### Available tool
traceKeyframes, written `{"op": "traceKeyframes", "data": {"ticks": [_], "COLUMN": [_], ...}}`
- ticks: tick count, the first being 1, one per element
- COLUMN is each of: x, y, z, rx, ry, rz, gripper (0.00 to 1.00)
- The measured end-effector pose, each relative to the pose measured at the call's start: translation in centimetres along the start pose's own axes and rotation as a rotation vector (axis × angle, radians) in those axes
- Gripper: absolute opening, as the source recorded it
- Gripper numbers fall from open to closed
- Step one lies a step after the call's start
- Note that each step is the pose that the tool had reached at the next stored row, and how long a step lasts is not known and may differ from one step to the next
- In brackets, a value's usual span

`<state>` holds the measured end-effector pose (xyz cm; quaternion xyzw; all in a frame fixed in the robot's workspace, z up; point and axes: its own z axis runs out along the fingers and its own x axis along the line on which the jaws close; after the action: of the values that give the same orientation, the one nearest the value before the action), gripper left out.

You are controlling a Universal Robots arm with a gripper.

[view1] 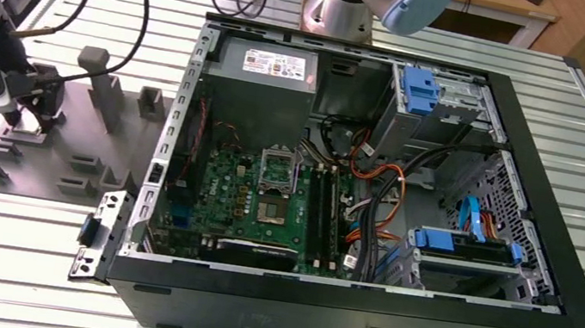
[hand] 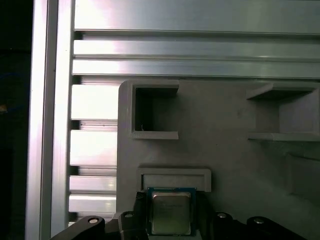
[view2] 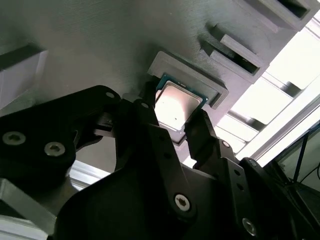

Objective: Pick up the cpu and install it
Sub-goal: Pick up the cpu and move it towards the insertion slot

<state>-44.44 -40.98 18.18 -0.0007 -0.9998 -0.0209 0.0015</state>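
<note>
The cpu [view2: 176, 104] is a small flat square chip with a pale metal top and a green rim. It sits at a low framed nest [view2: 200, 80] on the grey plastic fixture [view1: 49, 162]. My gripper [view2: 175, 114] has its black fingers [view2: 202, 131] against two opposite edges of the cpu [hand: 170, 212], shut on it. In the exterior view my gripper [view1: 30, 123] is low over the fixture at the left, outside the open computer case [view1: 364, 305]. The green circuit board [view1: 222, 184] with its metal socket frame [view1: 277, 170] lies inside the case.
Grey upright blocks [view1: 106, 93] stand on the fixture just behind my gripper. The case walls rise at the exterior view's right of the fixture. Orange and black cables [view1: 382, 186], blue drive bays [view1: 466, 245] and a power supply [view1: 266, 69] crowd the case. A second arm's base [view1: 345, 7] stands behind.
</note>
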Motion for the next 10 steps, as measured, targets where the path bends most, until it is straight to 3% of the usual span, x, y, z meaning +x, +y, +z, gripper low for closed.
{"op": "traceKeyframes", "data": {"ticks": [3, 10], "x": [0.00, -0.01], "y": [-0.01, 0.00], "z": [0.01, 0.01], "rx": [0.0062, 0.0070], "ry": [0.0001, 0.0001], "rz": [0.000, 0.000], "gripper": [0.51, 0.47]}}
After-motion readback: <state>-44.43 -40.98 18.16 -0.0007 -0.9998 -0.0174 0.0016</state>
